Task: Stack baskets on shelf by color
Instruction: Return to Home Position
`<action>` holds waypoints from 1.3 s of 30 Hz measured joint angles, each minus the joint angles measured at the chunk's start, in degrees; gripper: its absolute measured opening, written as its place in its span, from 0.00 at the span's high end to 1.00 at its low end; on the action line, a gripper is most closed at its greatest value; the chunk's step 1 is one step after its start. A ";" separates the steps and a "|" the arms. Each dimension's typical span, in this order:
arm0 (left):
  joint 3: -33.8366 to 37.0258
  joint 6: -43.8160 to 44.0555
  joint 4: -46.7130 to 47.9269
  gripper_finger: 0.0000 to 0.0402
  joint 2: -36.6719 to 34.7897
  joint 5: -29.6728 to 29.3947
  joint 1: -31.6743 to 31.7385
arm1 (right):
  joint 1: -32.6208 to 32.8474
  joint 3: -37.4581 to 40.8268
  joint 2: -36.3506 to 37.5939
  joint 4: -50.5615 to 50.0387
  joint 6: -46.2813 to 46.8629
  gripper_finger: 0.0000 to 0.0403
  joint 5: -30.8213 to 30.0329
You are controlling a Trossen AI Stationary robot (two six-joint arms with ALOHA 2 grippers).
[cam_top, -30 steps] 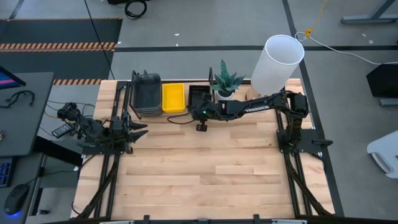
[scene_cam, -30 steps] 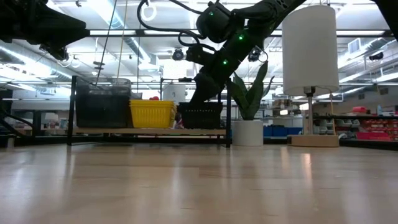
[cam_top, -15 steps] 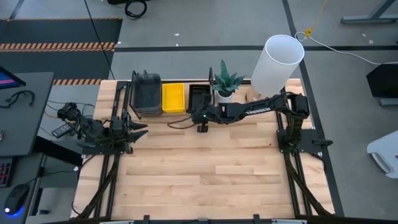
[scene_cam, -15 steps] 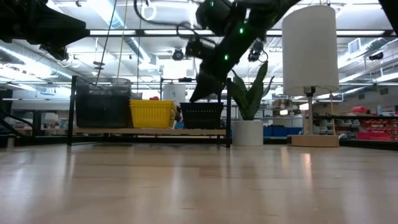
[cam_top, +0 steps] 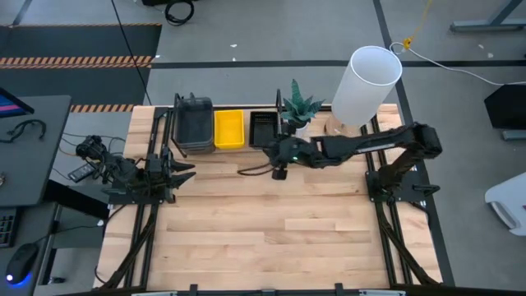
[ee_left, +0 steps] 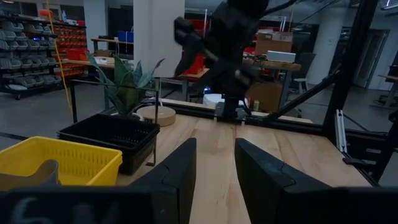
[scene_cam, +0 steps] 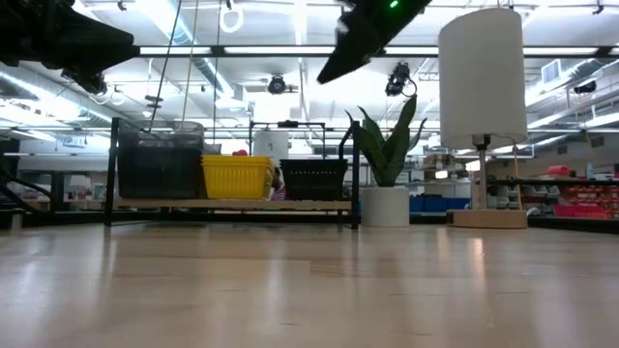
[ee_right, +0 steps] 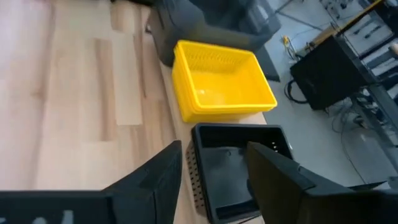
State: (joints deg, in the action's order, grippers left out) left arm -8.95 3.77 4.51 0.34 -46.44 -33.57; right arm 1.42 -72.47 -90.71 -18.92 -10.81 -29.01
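Observation:
The baskets stand side by side on the shelf (cam_top: 226, 150) at the table's far edge. They form a dark grey stack (cam_top: 194, 123), a yellow stack (cam_top: 229, 129) and a black mesh stack (cam_top: 265, 129), each resting on its bottom on the board (scene_cam: 232, 204). My right gripper (cam_top: 267, 148) hangs open above and just in front of the black mesh baskets (ee_right: 239, 168), holding nothing. It shows high up in the low view (scene_cam: 363, 29). My left gripper (cam_top: 187, 171) waits at the table's left side, fingers apart (ee_left: 214, 174) and empty.
A potted plant (cam_top: 300, 107) stands right of the shelf's end frame, and a tall white lamp shade (cam_top: 367, 82) stands farther right at the back. Bare wooden tabletop (cam_top: 279, 222) stretches from the shelf to the near edge.
My right gripper has risen from the black mesh baskets and drawn back a little toward the table's near right. The baskets stay where they were on the shelf.

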 joint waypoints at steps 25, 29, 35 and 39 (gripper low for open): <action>-0.01 0.00 0.00 0.71 0.01 0.00 0.01 | 1.89 36.71 36.80 27.32 7.13 0.55 6.87; -0.02 0.00 0.00 0.71 0.00 0.00 0.00 | 2.30 39.36 43.42 27.36 8.28 0.55 10.64; 0.00 0.00 0.00 0.71 0.02 0.00 0.01 | 4.04 44.07 52.55 28.34 8.23 0.55 10.92; 0.00 0.02 0.00 0.71 0.01 0.00 -0.02 | 4.75 46.50 58.51 28.98 8.21 0.55 10.91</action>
State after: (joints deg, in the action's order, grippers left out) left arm -8.95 3.79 4.51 0.35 -46.43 -33.58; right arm 6.17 -25.98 -32.20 10.06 -2.60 -18.09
